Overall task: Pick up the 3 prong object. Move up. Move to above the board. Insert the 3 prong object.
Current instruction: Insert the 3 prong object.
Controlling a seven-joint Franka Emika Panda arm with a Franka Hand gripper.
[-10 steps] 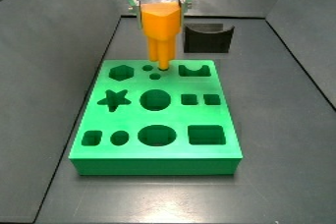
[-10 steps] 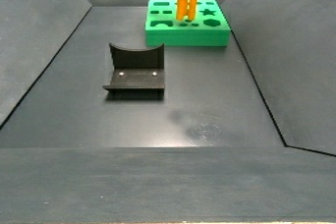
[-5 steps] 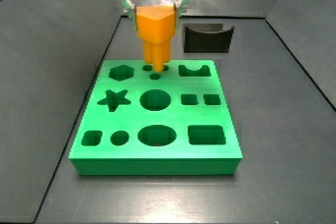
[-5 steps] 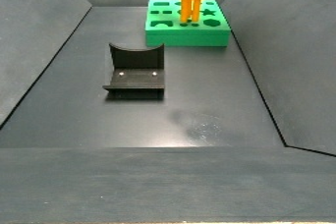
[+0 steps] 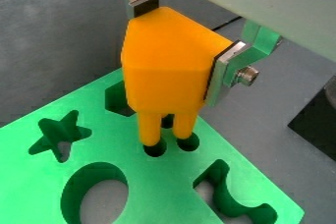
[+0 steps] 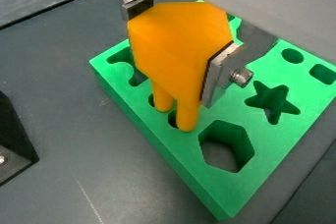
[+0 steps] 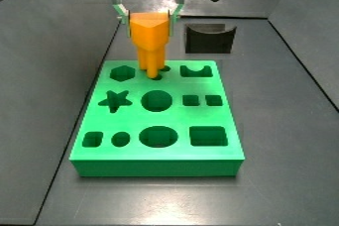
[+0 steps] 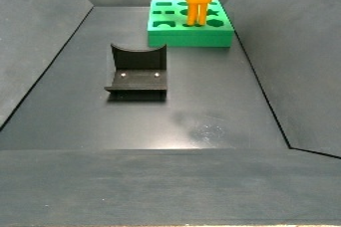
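Gripper [image 5: 184, 51]: above board's far edge, fingers clamped on 3 prong object [image 5: 168, 71].
Object: upright, legs just above small holes.
Board [image 7: 225, 146]: flat on floor.
Fixture [image 8: 136, 72]: well apart, open floor around.

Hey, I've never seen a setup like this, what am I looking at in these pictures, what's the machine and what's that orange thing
This is a robot arm with a two-finger gripper. Two pictures come from cameras on its wrist, looking down past the fingers; two come from cameras fixed beside the table.

The gripper is closed on the 3 prong object, an orange peg piece with legs below. In both wrist views its legs are just above small holes in the board, a green block with shaped cut-outs such as a star and a hexagon. In a side view the gripper stands over the board's far end.

A black notched block also lies on the dark floor, apart from the board.
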